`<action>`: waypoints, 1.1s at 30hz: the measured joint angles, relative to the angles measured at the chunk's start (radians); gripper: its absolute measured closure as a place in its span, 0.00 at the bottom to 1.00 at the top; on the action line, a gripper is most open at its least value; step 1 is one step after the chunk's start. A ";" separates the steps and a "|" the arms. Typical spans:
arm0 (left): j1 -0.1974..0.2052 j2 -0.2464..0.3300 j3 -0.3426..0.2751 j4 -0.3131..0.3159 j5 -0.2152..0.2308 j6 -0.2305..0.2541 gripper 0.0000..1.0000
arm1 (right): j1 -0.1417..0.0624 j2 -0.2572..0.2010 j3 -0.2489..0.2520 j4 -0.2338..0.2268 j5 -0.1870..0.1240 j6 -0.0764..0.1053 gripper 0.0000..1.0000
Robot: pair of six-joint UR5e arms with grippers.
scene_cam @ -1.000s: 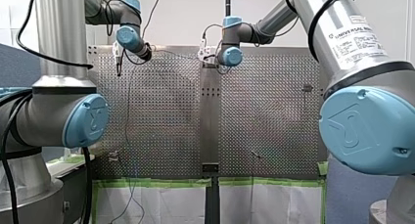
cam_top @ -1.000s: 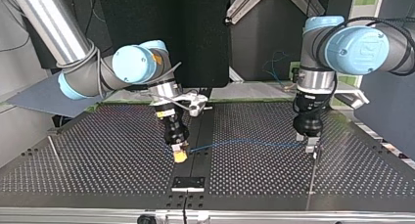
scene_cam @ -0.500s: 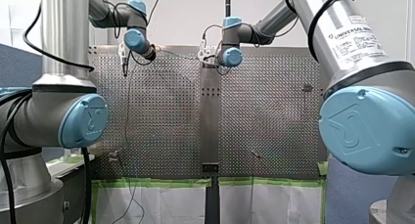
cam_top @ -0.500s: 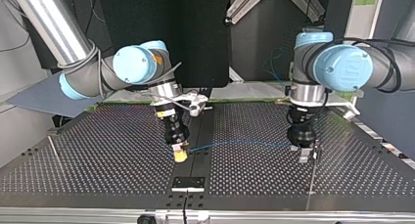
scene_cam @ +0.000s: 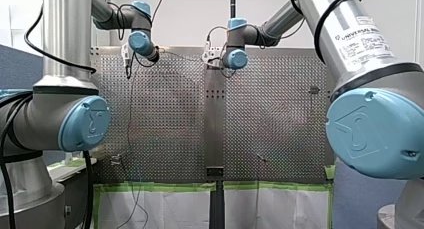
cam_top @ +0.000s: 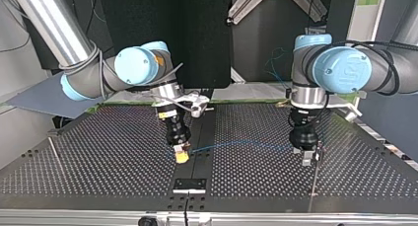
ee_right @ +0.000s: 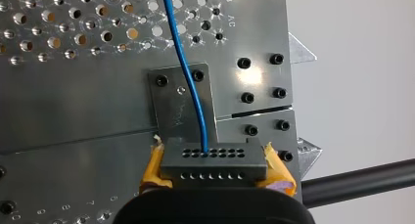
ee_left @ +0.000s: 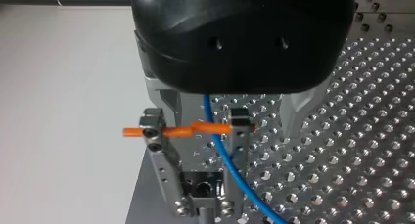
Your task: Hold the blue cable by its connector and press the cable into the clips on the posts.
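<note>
Our right pincer (ee_right: 215, 166) clenched the connector (ee_right: 214, 155); our left pincer (ee_left: 231, 114) stood released around the blue cable (ee_left: 230, 165) at the clip (ee_left: 164, 160). Slack might have let it slip past unseated.

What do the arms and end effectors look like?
Both alike: my left arm and my right arm are silver tubes with light-blue joint caps and black cables outside. The right one bears a white Universal Robots label. Black body on my left end effector, with metal fingers; black body on my right end effector, with yellow pads.
</note>
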 joint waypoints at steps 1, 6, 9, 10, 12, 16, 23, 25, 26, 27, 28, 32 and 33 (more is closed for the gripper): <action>-0.001 0.000 0.000 0.002 -0.002 0.001 0.01 | 0.000 0.000 0.000 0.000 0.000 0.000 0.98; -0.007 0.001 0.001 0.012 -0.006 0.009 0.01 | 0.000 0.001 0.000 0.000 0.000 -0.001 0.98; -0.010 0.001 0.001 0.019 -0.014 0.016 0.27 | 0.000 0.003 0.000 0.000 0.000 -0.001 0.98; -0.011 0.001 0.001 0.021 -0.018 0.017 0.57 | 0.000 0.003 0.000 0.000 0.000 -0.001 0.98; -0.015 0.001 0.001 0.025 -0.030 0.020 0.78 | 0.000 0.004 0.000 0.000 0.000 -0.002 0.98; -0.021 0.002 0.001 0.034 -0.059 0.022 1.00 | 0.000 0.005 0.000 0.000 0.000 -0.002 0.98; -0.035 0.001 0.000 0.062 -0.092 0.029 1.00 | 0.000 0.007 0.000 0.000 0.000 -0.003 0.98; -0.039 0.001 0.000 0.065 -0.098 0.030 1.00 | 0.000 0.007 0.000 0.000 0.000 -0.003 0.98; -0.040 0.001 0.000 0.066 -0.101 0.030 1.00 | 0.000 0.008 0.000 0.000 0.000 -0.003 0.98; -0.042 0.001 0.000 0.068 -0.104 0.030 1.00 | 0.000 0.008 0.000 0.000 0.000 -0.003 0.98; -0.043 0.001 0.000 0.068 -0.105 0.029 1.00 | 0.000 0.008 0.001 0.000 0.000 -0.003 0.98; -0.048 0.001 -0.013 0.080 -0.107 0.029 1.00 | -0.001 0.010 0.012 0.000 0.004 -0.004 0.98; -0.050 0.001 -0.021 0.088 -0.106 0.029 1.00 | -0.001 0.010 0.016 -0.001 0.005 -0.004 0.98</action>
